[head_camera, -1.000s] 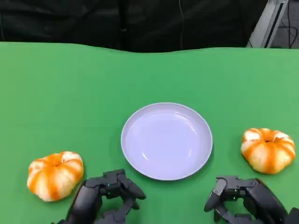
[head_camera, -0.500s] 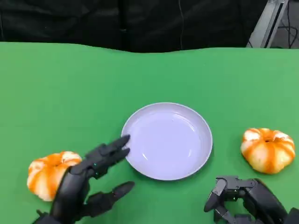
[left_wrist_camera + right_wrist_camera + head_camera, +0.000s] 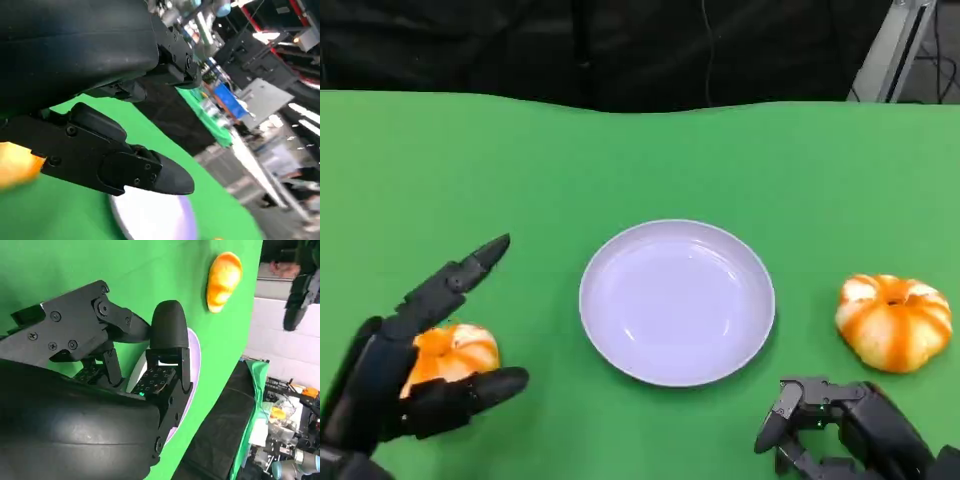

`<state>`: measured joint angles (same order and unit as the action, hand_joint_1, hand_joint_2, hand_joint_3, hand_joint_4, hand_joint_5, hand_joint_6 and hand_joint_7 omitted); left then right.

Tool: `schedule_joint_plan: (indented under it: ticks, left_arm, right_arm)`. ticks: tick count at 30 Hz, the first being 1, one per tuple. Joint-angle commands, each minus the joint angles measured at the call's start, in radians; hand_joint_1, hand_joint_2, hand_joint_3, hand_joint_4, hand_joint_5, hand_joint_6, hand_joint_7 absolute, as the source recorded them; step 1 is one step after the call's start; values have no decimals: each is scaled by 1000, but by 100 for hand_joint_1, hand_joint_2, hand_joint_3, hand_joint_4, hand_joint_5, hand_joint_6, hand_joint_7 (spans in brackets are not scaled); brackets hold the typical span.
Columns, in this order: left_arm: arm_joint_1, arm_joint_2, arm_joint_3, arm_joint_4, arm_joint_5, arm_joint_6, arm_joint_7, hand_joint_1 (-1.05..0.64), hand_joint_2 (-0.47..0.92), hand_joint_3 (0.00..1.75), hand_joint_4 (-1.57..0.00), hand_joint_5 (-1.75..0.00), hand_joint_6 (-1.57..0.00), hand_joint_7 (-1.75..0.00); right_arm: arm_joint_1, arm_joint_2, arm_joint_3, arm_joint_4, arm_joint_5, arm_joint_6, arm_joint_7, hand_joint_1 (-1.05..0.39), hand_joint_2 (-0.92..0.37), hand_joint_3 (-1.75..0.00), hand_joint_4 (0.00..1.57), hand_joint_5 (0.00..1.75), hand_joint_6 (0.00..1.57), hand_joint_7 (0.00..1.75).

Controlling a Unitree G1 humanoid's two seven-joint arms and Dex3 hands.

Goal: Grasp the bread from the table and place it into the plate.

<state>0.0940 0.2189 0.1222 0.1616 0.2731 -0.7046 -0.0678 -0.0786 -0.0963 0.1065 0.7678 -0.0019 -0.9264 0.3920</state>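
Bright even light, soft shadows; left wrist view blurred at edges

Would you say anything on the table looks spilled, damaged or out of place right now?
Nothing stands out. The plate sits flat and empty on the green table, with one bread by the open left hand and another bread beyond the right hand, both intact.

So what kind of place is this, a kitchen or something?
More likely a robotics lab or test workshop than a kitchen. The table is covered in plain green cloth, black curtains hang behind it, and the left wrist view shows cluttered equipment and racks beyond.
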Motion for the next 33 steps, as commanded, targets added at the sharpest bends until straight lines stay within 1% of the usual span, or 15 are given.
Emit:
schedule_joint_plan:
  ticks: [1, 7, 11, 16, 19, 25, 33]
  left_arm:
    - [33, 54, 31, -98, 164, 141, 71, -86, 92, 19, -43, 0, -46, -3]
    - [53, 88, 24, -152, 298, 289, 135, -91, 92, 21, -46, -2, -48, -2]
    - [55, 102, 3, -144, 390, 370, 193, -92, 92, 21, -52, -3, -52, -3]
    - [41, 123, -38, -103, 452, 446, 236, -92, 92, 19, -51, -2, -52, -2]
    - [35, 135, -58, -89, 455, 471, 245, -93, 92, 19, -50, -1, -51, -1]
    - [-14, 172, -115, 21, 441, 504, 218, -100, 92, 22, -47, 0, -47, 0]
    - [-72, 205, -178, 128, 408, 500, 220, -102, 92, 24, -47, -1, -46, 0]
  right_arm:
    - [1, -11, -8, -2, 15, 1, 7, -13, -67, -87, 81, 147, 84, 116]
    - [1, -12, -9, -1, 9, -1, 4, -13, -68, -86, 80, 147, 83, 116]
    - [3, -13, -9, -1, 12, -1, 6, -13, -68, -86, 80, 147, 83, 116]
    - [3, -13, -10, 0, 17, -2, 12, -13, -69, -85, 80, 147, 82, 115]
    - [4, -13, -11, 1, 17, -10, 12, -12, -69, -84, 80, 147, 83, 115]
    - [8, -12, -11, -5, 14, -3, 9, -14, -68, -84, 80, 147, 84, 116]
    - [1, -13, -13, 8, 5, -13, 5, -15, -67, -85, 81, 147, 84, 115]
